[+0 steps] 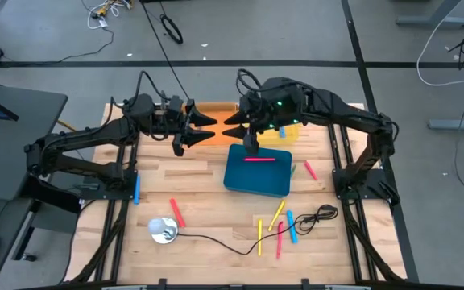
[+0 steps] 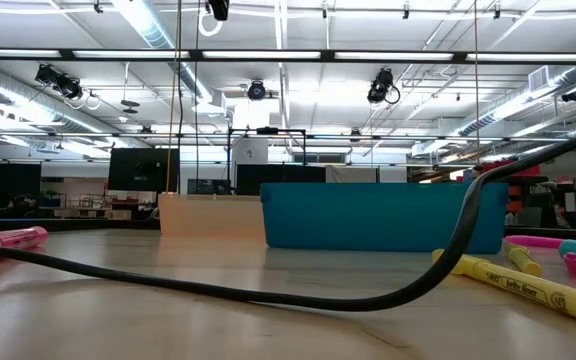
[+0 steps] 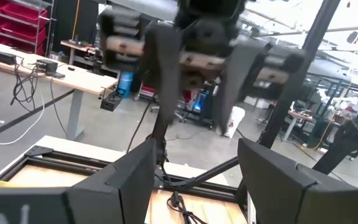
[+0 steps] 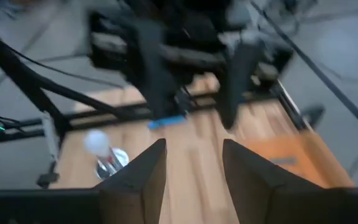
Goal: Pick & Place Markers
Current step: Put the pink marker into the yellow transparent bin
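I see the black cable (image 2: 268,290) closest, snaking across the tabletop (image 1: 208,209) past a yellow marker (image 2: 528,283). Loose markers (image 1: 279,228) lie near the front right corner, one pink marker (image 1: 259,159) inside the blue bin (image 1: 258,173). My left gripper (image 1: 208,127) and right gripper (image 1: 230,126) face each other above the back edge, both spread, neither pinching anything.
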### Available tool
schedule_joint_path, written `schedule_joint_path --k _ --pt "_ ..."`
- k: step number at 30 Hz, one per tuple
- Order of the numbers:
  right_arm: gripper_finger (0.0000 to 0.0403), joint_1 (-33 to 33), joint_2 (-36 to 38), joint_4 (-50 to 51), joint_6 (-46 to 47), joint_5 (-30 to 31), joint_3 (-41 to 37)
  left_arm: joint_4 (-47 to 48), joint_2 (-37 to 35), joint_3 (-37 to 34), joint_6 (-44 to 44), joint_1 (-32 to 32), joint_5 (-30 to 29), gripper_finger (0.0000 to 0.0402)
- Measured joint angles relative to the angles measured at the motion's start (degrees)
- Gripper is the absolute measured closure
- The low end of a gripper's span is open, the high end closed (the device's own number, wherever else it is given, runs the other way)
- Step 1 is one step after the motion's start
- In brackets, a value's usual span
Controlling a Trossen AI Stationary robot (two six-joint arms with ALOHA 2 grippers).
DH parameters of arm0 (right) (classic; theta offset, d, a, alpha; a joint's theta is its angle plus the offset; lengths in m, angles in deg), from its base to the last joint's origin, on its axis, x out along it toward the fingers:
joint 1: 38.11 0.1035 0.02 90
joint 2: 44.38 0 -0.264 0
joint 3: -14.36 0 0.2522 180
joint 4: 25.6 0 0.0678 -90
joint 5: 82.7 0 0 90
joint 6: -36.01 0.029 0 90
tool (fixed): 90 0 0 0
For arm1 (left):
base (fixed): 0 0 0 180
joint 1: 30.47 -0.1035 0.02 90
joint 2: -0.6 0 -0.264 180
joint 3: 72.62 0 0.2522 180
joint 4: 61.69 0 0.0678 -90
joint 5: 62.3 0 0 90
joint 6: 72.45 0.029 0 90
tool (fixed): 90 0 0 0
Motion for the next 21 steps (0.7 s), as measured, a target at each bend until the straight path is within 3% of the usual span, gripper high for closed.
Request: schedule_joint_path --k 5,14,17,21 --pt "0.0246 2.3 0.0 -6.5 -1.6 -4.7 0.0 0.1 0.0 0.0 0.2 0.6 -0.6 0.017" --pt "0.0246 3.2 0.0 -11.3 -1.6 -5.3 0.0 1.4 -0.5 0.0 -2.4 2.8 -5.9 0.017" --pt "0.0246 3.1 0.0 -11.4 -1.6 -5.3 0.0 5.6 -1.3 0.5 -3.5 4.8 -10.0 0.017" --pt "0.0246 3.1 0.0 -12.0 -1.7 -5.3 0.0 18.7 -1.2 4.3 -3.4 7.8 -16.6 0.017"
